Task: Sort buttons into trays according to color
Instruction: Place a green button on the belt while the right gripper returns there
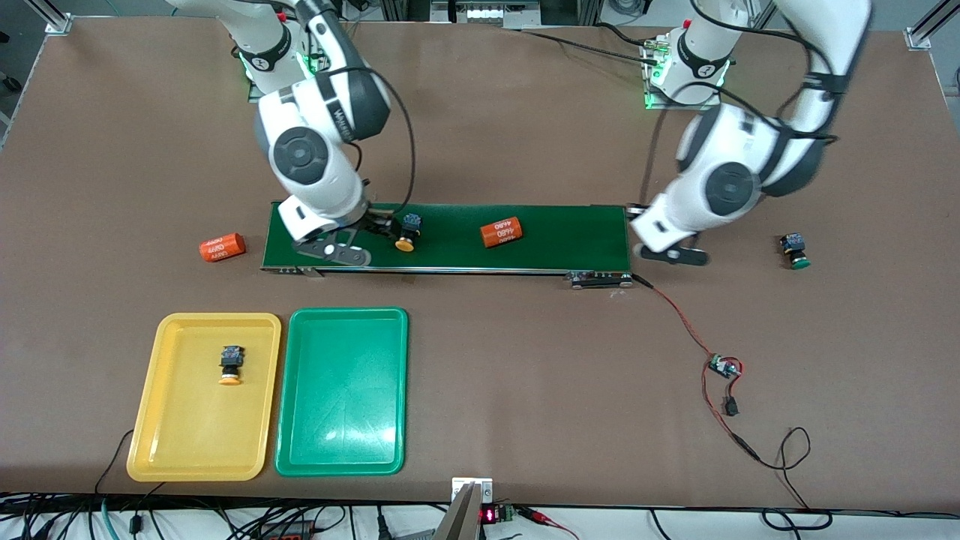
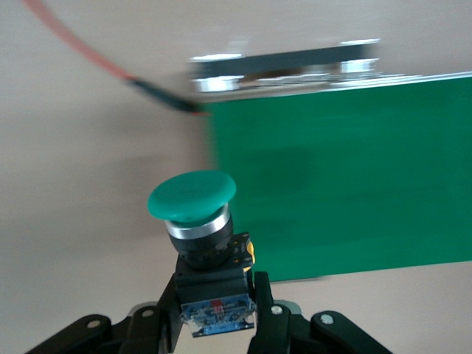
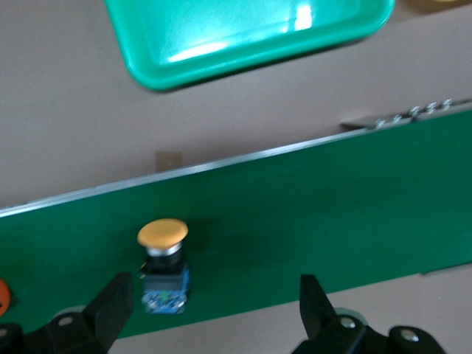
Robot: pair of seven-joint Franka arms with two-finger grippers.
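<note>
The left end effector [image 2: 215,313] is pinched on the blue-and-black body of a green-capped button [image 2: 193,198], cap pointing away from the wrist; it hangs over the counter [image 1: 495,360] just off the conveyor belt's [image 1: 450,238] end toward the left arm's side; in the front view the held button is hidden by the arm, so its height above the counter is hard to judge. The right end effector [image 3: 217,306] is spread wide over the belt's other end, holding nothing; an orange-capped button [image 3: 164,267] lies on the belt between its fingers [image 3: 118,299], touching neither as far as shows. A second green button [image 1: 795,250] lies on the counter toward the left arm's end; another orange-capped button [image 1: 231,364] lies in the yellow tray [image 1: 146,420]; the green tray [image 1: 341,465] sits just beside it.
</note>
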